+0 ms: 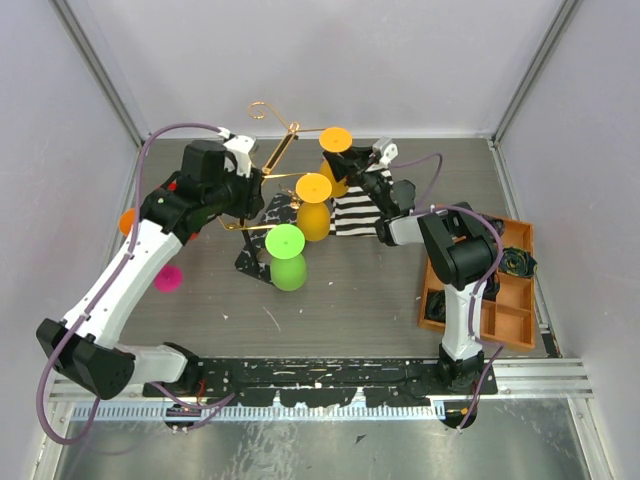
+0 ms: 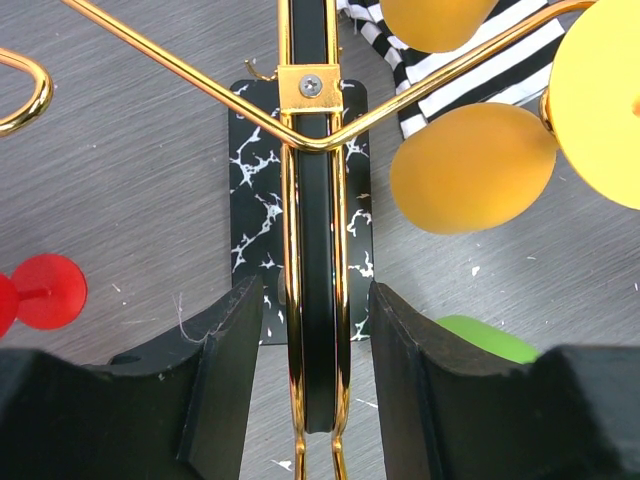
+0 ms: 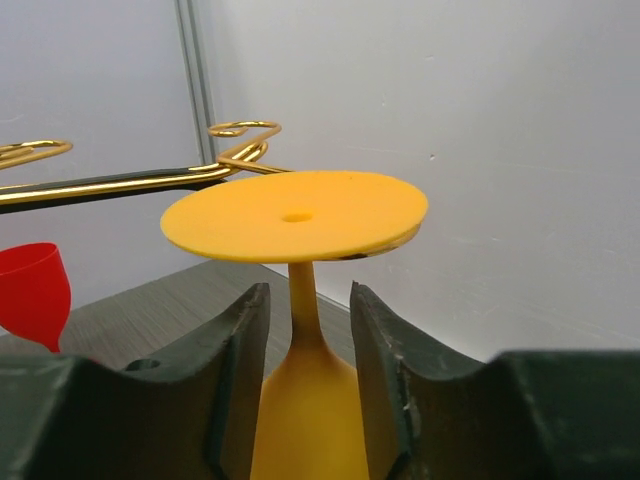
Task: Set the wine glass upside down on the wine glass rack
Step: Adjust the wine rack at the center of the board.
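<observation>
Grey wood-grain counter carries the gold wire wine glass rack on its black marbled base at centre. A second orange glass and a green glass sit bowl-down on its arms. Left fingers straddle the rack's upright post with a sliver of gap on each side, so they look parted rather than clamped. At the rack's far right side the orange wine glass stands inverted, foot uppermost and level with a scrolled arm; whether the foot bears on that arm is unclear. Right fingers flank its thin stem without touching it, parted. Opaque and matte, the glass looks like light, stiff plastic, smooth enough to slip. The stem just under the foot seems the surest hold.
</observation>
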{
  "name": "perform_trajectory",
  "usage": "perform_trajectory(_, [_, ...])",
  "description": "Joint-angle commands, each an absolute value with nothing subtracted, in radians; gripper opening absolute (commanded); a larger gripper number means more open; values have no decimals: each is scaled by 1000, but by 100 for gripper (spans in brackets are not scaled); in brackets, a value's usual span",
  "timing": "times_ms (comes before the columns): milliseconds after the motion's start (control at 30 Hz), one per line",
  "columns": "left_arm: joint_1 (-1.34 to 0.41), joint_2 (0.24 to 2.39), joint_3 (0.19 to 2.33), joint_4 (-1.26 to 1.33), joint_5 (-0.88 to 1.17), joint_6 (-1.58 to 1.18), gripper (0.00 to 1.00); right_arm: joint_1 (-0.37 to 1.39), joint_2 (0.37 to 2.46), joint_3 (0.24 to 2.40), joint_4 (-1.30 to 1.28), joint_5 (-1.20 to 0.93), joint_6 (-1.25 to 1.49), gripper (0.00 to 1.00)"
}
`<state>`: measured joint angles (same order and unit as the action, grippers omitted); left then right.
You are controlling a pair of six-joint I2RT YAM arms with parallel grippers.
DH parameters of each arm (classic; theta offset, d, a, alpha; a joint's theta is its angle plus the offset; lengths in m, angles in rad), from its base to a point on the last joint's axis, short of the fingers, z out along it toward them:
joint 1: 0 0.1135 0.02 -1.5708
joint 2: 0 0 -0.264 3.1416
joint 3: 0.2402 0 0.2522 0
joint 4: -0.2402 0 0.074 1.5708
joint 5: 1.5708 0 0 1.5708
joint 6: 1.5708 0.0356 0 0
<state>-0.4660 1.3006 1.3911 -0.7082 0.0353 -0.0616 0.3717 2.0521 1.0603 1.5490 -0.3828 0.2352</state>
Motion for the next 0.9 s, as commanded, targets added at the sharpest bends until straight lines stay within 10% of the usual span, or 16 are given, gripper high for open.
perform_trajectory(0, [-460,1251,1380,-676,37,-64,53,376,2034,1047,1695,-343,214,46])
perform_trajectory(867, [-447,1027,1228,-474,17,-65,68,376,1884,872,1695,-274,99,68])
